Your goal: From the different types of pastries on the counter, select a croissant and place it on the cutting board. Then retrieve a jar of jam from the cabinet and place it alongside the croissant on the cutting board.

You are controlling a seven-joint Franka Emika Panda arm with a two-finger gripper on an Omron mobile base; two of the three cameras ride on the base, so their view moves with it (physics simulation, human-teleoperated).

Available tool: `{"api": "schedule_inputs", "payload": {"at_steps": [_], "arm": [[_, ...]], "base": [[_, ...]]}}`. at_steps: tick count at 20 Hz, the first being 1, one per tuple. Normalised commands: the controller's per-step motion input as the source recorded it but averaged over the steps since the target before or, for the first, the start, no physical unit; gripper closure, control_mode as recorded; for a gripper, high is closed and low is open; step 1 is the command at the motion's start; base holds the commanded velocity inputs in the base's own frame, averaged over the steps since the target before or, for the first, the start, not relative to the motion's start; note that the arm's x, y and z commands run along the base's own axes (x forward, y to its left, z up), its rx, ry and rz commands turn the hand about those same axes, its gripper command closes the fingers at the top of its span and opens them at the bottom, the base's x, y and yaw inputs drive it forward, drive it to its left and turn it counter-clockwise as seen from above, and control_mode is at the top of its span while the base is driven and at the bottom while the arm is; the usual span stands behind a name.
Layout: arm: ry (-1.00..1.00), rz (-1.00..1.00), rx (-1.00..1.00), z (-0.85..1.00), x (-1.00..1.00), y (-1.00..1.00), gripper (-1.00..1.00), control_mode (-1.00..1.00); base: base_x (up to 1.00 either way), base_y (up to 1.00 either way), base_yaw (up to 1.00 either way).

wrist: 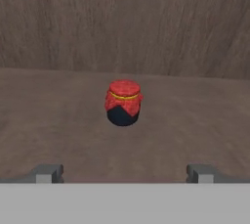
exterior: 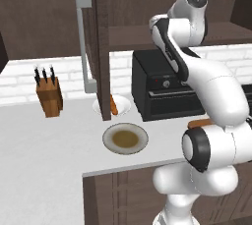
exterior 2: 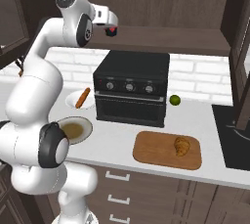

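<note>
The jar of jam [wrist: 123, 103], squat and dark with a red cloth lid, stands upright on the cabinet's brown shelf [wrist: 53, 130]. My gripper [wrist: 124, 174] is open and empty, level with the shelf and pointed straight at the jar, with a stretch of shelf between its fingertips [wrist: 49, 173] and the jar. In the right base view the jar [exterior 2: 112, 31] shows as a small red spot just past my hand, above the oven. The croissant [exterior 2: 181, 145] lies on the right half of the cutting board [exterior 2: 156, 157] at the counter's front edge.
A black countertop oven [exterior 2: 132, 91] sits under the shelf. The long narrow pastry [exterior 2: 82, 98] lies on a white plate left of it, with a round beige plate [exterior 2: 75, 130] in front. The open cabinet door [exterior: 101, 47] hangs left of the arm. A lime [exterior 2: 175, 100] and a knife block [exterior: 49, 96] stand on the counter.
</note>
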Motion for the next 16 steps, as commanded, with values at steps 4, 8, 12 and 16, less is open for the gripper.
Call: {"api": "schedule_inputs", "payload": {"at_steps": [4,8,12,16], "arm": [[0.00,0.00,0.00,-0.10,0.35,0.00,-1.00,-1.00],[0.00,0.00,0.00,-0.07,0.34,0.00,-1.00,-1.00],[0.00,-0.01,0.00,-0.07,0.30,0.00,-1.00,-1.00],[0.00,-0.02,0.00,-0.08,0.28,0.00,-1.00,-1.00]], "base": [[0.00,0.00,0.00],[0.00,0.00,0.00],[0.00,0.00,0.00],[0.00,0.00,0.00]]}}
